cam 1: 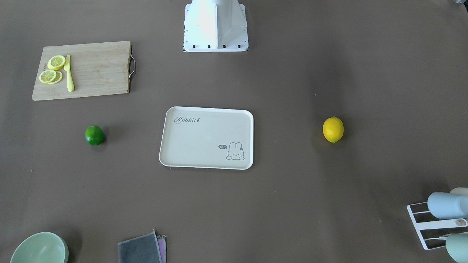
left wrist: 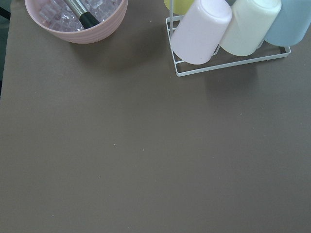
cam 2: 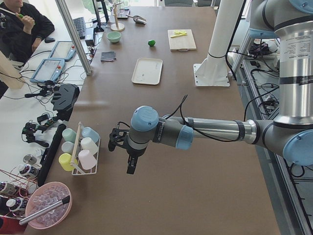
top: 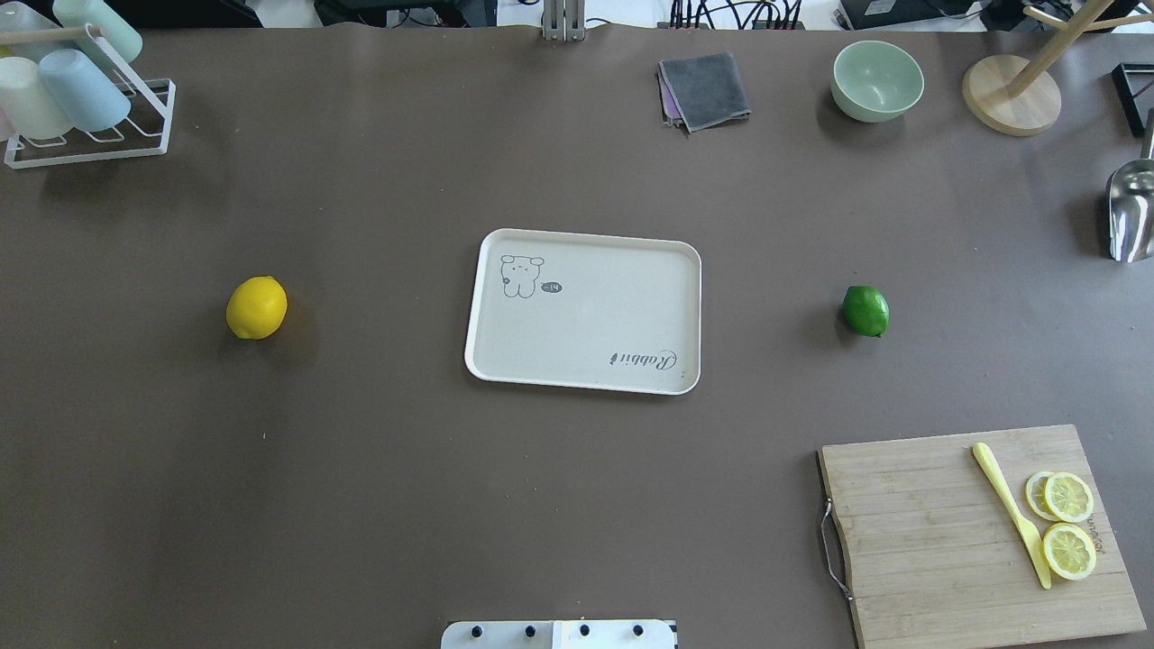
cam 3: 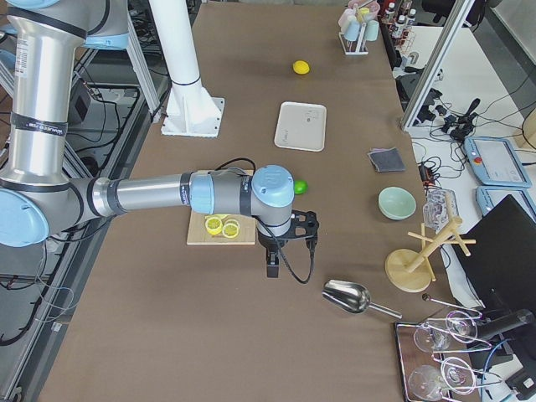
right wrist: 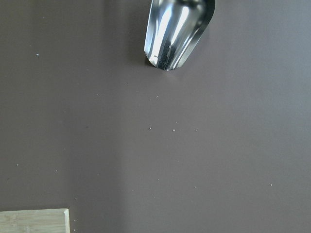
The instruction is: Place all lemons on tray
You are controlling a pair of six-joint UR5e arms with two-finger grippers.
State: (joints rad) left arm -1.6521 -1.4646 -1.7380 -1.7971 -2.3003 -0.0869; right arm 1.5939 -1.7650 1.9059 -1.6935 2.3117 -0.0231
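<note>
The cream tray (top: 586,333) with the "Rabbit" script lies at the table's middle with nothing on it; it also shows in the front view (cam 1: 197,142). The yellow lemon (top: 257,307) lies on the table to its left, also in the front view (cam 1: 333,129). The dark green lemon (top: 865,310) lies to its right, also in the front view (cam 1: 94,135). My left gripper (cam 2: 122,156) hangs over the table's left end near a cup rack. My right gripper (cam 3: 289,247) hangs beside the cutting board near the scoop. I cannot tell whether either is open or shut.
A wooden cutting board (top: 929,532) with lemon slices and a yellow knife lies at the near right. A cup rack (top: 81,99), grey cloth (top: 705,90), green bowl (top: 877,79), wooden stand (top: 1010,95) and metal scoop (top: 1131,207) line the far edge and right end.
</note>
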